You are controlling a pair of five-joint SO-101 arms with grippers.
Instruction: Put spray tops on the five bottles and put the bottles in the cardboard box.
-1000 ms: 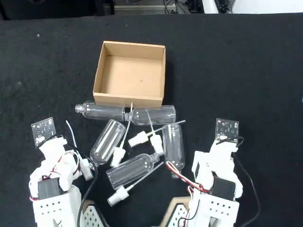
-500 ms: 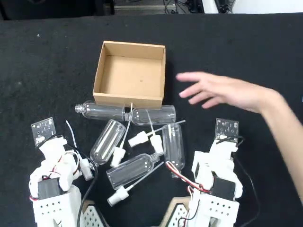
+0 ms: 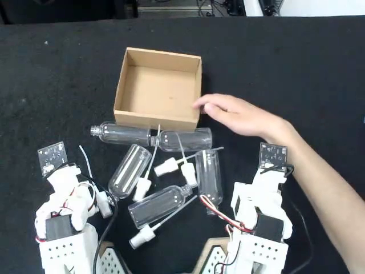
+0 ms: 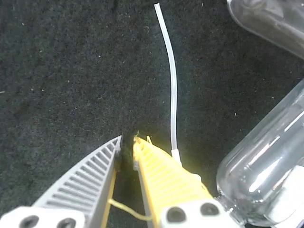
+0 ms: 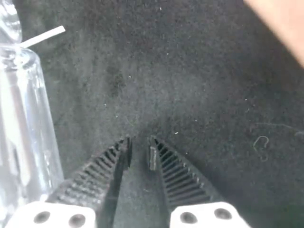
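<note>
Several clear bottles lie uncapped in front of the cardboard box (image 3: 158, 85): two end to end (image 3: 122, 134) (image 3: 185, 138), and others (image 3: 130, 170) (image 3: 209, 174) (image 3: 159, 205) nearer the arms. White spray tops (image 3: 166, 166) (image 3: 142, 235) with thin dip tubes lie scattered among them. A person's hand (image 3: 236, 114) rests on the box's near right corner. My left gripper (image 4: 127, 140) is shut over bare cloth beside a dip tube (image 4: 168, 80) and a bottle (image 4: 266, 156). My right gripper (image 5: 139, 145) is slightly open with nothing in it, a bottle (image 5: 23, 118) to one side.
The table is covered in black cloth (image 3: 296, 68). The person's forearm (image 3: 325, 188) crosses the right side of the table, above the right arm (image 3: 265, 197). The left arm (image 3: 68, 197) sits at the near left. Cables and equipment line the far edge.
A person's hand came in from the right and now touches the box's corner; the box has shifted slightly. Both arms and the bottles have stayed put.
</note>
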